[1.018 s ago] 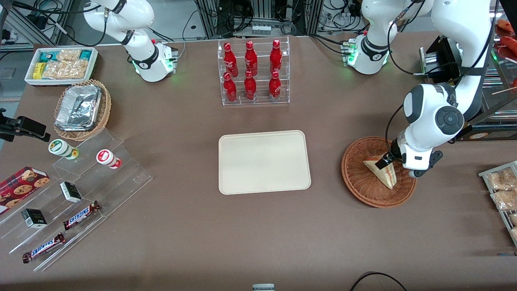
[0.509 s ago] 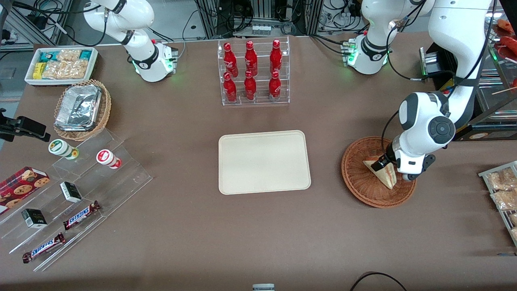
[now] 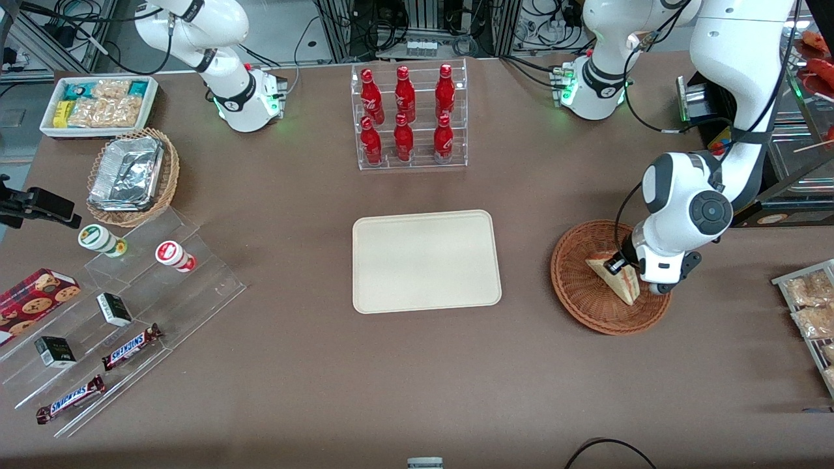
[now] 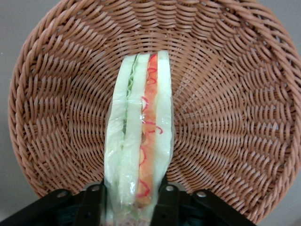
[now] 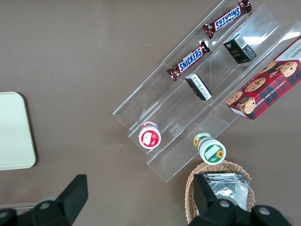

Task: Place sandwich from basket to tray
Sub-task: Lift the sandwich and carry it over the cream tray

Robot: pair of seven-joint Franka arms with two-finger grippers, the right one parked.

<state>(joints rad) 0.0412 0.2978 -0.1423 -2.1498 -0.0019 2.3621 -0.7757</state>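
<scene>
Front view: the pincer (image 3: 615, 266) is down inside the basket (image 3: 576, 290), at the wide end of the sandwich (image 3: 619, 281). The sandwich lies in the basket with its point aimed at the front camera. The tray (image 3: 427, 260) sits well apart on the worktop (image 3: 417, 384), toward the parked arm's end, with nothing on it. A rack of red bottles (image 3: 407, 117) stands farther from the camera than the tray.

Left wrist view: the two fingers (image 4: 94, 207) sit on either flat face of the sandwich (image 4: 138, 132), pressed against the wrap, so the pincer looks closed on the sandwich. The grip falls only at one end; most of the wedge sticks out over the basket (image 4: 225, 113) weave. The bread looks soft and the wrap (image 4: 141, 101) slick.

Likely risks from here:
- The long free end could droop or swing on the lift, since only one end is pinched, and the wedge might slide out of the slick wrap.
- Too firm a squeeze would probably crush the bread; too light a one would likely drop it.
- A low carry might catch the basket rim and drag the basket along.
- A release too high over the tray could let the wedge tumble off the low rim.

Right wrist view: the tray (image 5: 14, 132) edge shows; nothing of the sandwich.
</scene>
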